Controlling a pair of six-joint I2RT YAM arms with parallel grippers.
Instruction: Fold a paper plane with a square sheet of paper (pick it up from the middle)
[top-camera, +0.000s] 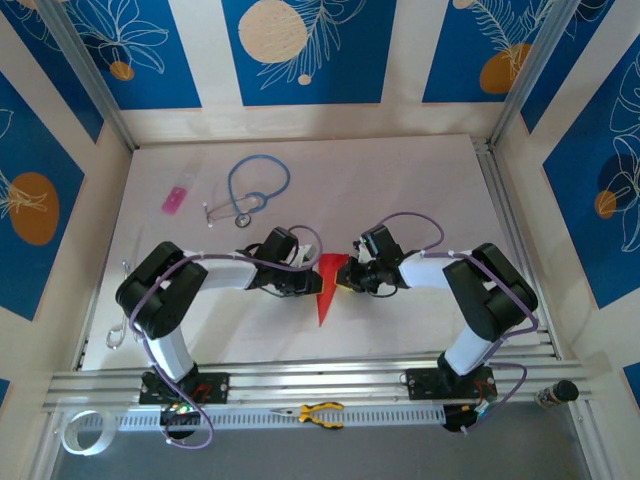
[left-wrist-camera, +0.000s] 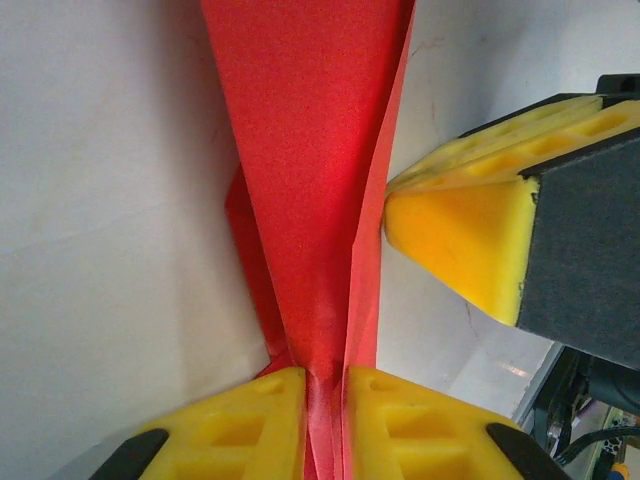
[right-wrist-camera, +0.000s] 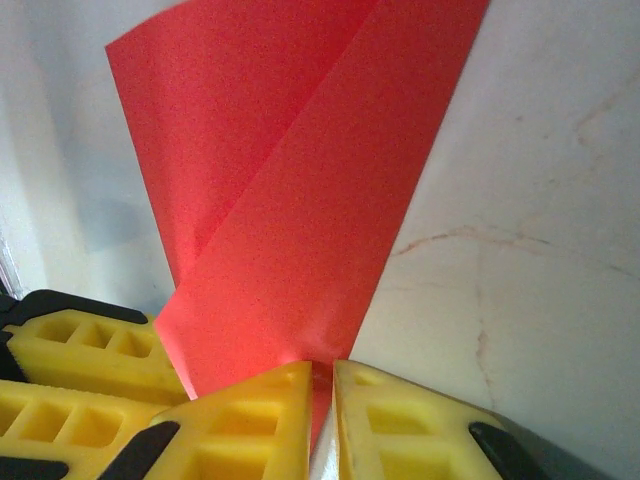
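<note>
Checking for legible print gives one candidate, the small pink item (top-camera: 175, 200) on the far left of the bench (top-camera: 420, 190). Any marking on it is too small to read.

Surface and enclosure:
- The bench is white. The right wrist view shows faint veined marks in it.
- Aluminium frame posts (top-camera: 90, 80) stand at the far corners.
- The wall panels (top-camera: 340, 60) are blue, with white line-drawn leaves and cream and orange discs. Cream strips separate them.
- A stethoscope (top-camera: 243, 219) with blue tubing lies near the pink item.
- Pliers (top-camera: 322, 413) with yellow handles rest on the near rail between the arm bases.

Task item:
- The paper plane (top-camera: 326, 290) sits at mid-bench between the two wrists, well apart from the pink item.
- In the top view its long axis runs near to far with a slight lean.
- The sharp tip points toward the near edge and the arm bases. The wide end faces the far wall.
- Whether it rests on the bench or is raised off it cannot be told.

Grip state:
- Left gripper (left-wrist-camera: 325, 385): jaws part open around a red fold of the plane, with the yellow fingers (left-wrist-camera: 240, 430) on either side of it.
- Right gripper (right-wrist-camera: 322, 375): jaws slightly open around the plane's red edge, with a gap between its fingers (right-wrist-camera: 260, 420).
- The two grippers sit close together. In the left wrist view one right-hand finger lies just beside the paper.
</note>
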